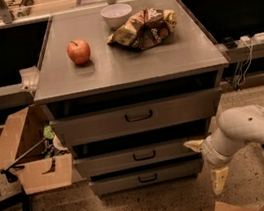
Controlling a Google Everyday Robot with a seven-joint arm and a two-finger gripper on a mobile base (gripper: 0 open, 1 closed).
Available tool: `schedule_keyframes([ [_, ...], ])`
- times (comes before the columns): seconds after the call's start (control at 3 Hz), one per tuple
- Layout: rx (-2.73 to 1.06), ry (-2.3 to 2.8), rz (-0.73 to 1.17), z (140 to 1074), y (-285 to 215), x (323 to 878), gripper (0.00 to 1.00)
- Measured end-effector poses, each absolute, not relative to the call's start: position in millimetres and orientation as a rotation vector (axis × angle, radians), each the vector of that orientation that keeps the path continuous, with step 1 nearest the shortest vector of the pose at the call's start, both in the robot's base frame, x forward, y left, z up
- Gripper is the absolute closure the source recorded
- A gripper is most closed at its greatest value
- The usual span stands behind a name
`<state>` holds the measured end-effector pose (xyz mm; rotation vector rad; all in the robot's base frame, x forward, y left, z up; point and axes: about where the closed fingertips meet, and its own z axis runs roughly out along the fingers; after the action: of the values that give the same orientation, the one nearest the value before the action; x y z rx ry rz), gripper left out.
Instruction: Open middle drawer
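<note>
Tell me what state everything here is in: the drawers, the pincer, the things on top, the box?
middle drawer: looks pushed in, handle not gripped.
top drawer: looks pushed in.
bottom drawer: looks pushed in.
pincer: open, empty, by the middle drawer's right end.
apple: whole, stem up.
bowl: upright.
snack bag: crumpled, lying down.
cardboard box: flaps open, on the floor.

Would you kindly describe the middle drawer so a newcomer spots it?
Find the grey cabinet topped by an apple. Its middle drawer lies between the taller top front and the narrowest bottom one, with the gripper at its right end.
</note>
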<state>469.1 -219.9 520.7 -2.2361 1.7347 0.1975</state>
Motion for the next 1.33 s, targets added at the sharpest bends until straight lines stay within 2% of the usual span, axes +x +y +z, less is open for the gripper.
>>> schedule_keyframes([
  [1.33,-2.16,1.843,0.067,452,-207,569,0.0],
])
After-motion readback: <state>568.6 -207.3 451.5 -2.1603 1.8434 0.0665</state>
